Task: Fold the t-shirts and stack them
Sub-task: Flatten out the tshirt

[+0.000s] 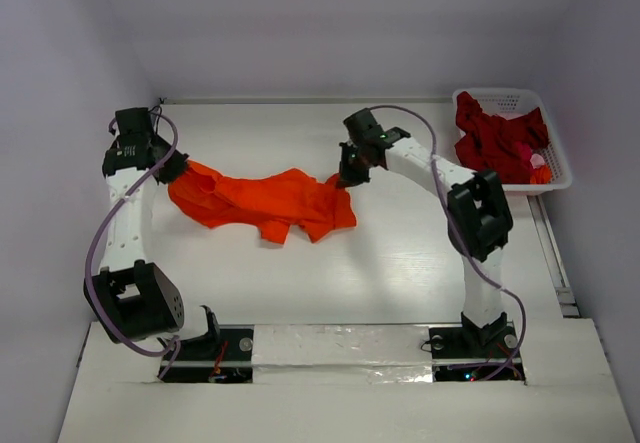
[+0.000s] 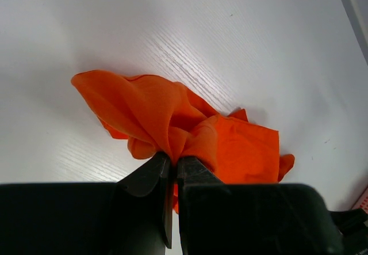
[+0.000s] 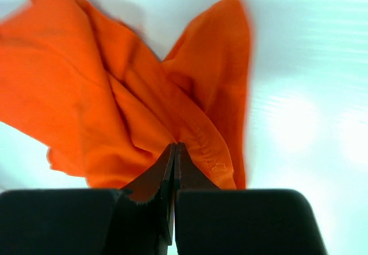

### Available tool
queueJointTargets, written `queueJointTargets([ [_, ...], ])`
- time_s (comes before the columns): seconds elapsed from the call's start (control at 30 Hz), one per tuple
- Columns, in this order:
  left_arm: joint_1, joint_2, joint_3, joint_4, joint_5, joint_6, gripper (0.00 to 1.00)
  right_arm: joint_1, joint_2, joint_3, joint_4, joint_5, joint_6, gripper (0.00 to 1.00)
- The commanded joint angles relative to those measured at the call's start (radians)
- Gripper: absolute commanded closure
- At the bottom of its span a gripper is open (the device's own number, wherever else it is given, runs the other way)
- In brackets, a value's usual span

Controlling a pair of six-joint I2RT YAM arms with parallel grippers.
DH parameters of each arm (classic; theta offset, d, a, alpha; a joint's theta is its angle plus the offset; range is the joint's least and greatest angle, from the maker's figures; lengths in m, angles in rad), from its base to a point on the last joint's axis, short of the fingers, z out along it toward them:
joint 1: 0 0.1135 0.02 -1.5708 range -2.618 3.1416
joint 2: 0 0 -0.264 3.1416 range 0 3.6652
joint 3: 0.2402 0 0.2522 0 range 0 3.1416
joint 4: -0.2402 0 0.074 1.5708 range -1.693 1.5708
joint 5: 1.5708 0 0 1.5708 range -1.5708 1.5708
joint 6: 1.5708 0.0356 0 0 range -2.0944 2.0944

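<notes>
white table [image 1: 420,263], crimson tee [image 1: 495,138] in far-right basket [image 1: 498,93], orange tee [image 1: 262,199] mid-table

I see the overhead view bright and evenly lit, soft light from above; the white table [image 1: 400,283] and walls [image 1: 60,53] carry a faint lilac cast, shadows barely there. My left wrist picture is sharp, a soft grey shadow lying beside the orange t-shirt [image 2: 167,117]. My right wrist picture is smeared, tinted cyan, with pale glare patches on the table.
</notes>
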Motion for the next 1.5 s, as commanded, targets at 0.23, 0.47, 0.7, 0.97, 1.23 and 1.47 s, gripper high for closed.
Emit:
queueJointTargets([
  [0.23,0.000,-0.025,0.092,-0.004,-0.006,0.001,1.00,-0.246,-0.265,0.000,-0.005,0.124,-0.015,1.00],
  [0.47,0.009,-0.011,0.117,-0.010,-0.009,0.002,1.00,-0.271,-0.322,-0.052,0.006,0.060,0.000,1.00],
  [0.7,0.009,-0.005,0.112,-0.001,0.005,-0.003,1.00,-0.271,-0.398,-0.223,0.049,-0.065,0.008,1.00],
  [0.97,0.009,-0.005,0.082,0.014,0.016,-0.006,1.00,-0.228,-0.527,-0.413,0.047,-0.132,-0.011,1.00],
  [1.23,0.009,-0.024,0.039,0.031,0.027,-0.010,1.00,-0.131,-0.622,-0.612,0.075,-0.119,0.017,1.00],
  [1.47,0.009,-0.056,-0.009,0.028,0.022,-0.004,1.00,-0.080,-0.696,-0.654,0.026,-0.089,0.012,1.00],
])
